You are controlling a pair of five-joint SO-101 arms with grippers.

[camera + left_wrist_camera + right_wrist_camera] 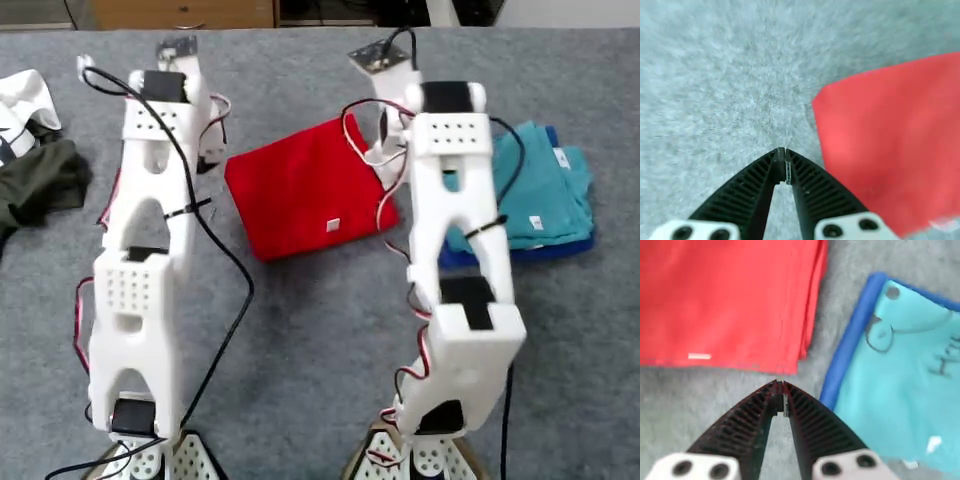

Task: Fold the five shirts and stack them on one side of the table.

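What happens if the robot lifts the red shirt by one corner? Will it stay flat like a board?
Probably not. The red shirt is soft cloth, and layers show at its folded edge, so it would likely droop and unfold. It looks light. On the fuzzy grey table cover, a push would probably bunch it up rather than slide it.

left arm (148, 230) extended | left hand (784, 162) closed | right arm (458, 220) extended | right hand (779, 392) closed
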